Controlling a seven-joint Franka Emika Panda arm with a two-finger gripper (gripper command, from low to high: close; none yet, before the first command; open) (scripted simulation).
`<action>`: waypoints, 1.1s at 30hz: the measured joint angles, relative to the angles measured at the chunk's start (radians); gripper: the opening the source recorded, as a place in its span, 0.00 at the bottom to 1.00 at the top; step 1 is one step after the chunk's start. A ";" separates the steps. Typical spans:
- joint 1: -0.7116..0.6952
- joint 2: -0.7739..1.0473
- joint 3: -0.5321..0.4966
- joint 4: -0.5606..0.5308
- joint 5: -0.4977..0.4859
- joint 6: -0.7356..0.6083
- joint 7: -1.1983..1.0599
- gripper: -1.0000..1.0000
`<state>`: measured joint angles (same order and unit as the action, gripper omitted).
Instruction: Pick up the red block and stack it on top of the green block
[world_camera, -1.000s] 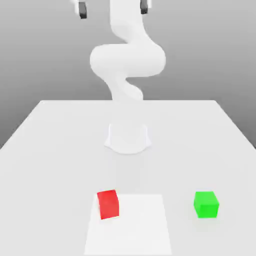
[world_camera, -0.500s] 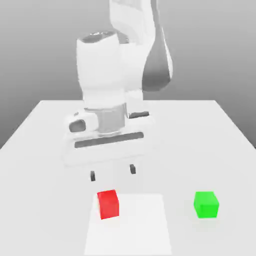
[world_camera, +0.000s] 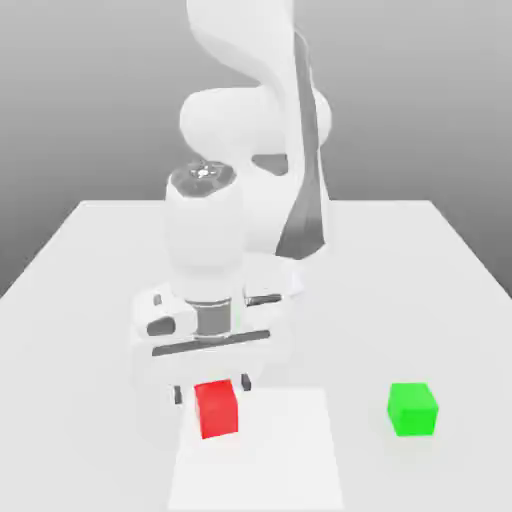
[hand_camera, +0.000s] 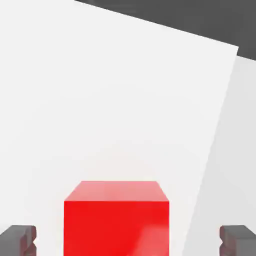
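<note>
- The small matte bright red cube, the red block (world_camera: 217, 408), sits on the white table (world_camera: 70, 290) near its front edge, left of centre in the exterior view. It rests on the far left corner of a paler white square patch (world_camera: 280, 450) marked on the tabletop.
- The white robot arm's two-finger gripper (world_camera: 211, 389) has come down from high above the table over the last second and now hangs low, directly over the red block.
- Its dark fingertips (hand_camera: 18, 239) stand wide apart. In the hand view one sits on each side of the red block (hand_camera: 116, 220), with clear gaps, touching nothing.
- This suggests the approach is nearly finished. The block is not yet gripped; a little more descent and closing should follow.
- The small matte bright green cube, the green block (world_camera: 412, 408), stands well apart towards the table's front right corner, in the exterior view, untouched and bare on top.
</note>
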<state>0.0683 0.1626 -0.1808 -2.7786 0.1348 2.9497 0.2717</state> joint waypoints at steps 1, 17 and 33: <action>-0.010 0.018 0.014 0.001 0.017 0.014 -0.012 0.50; -0.009 -0.022 0.002 -0.002 -0.030 -0.018 0.021 0.00; 0.128 -0.189 0.061 -0.002 -0.143 -0.196 -0.058 0.00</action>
<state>0.1964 -0.0265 -0.1202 -2.7809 -0.0082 2.7541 0.2141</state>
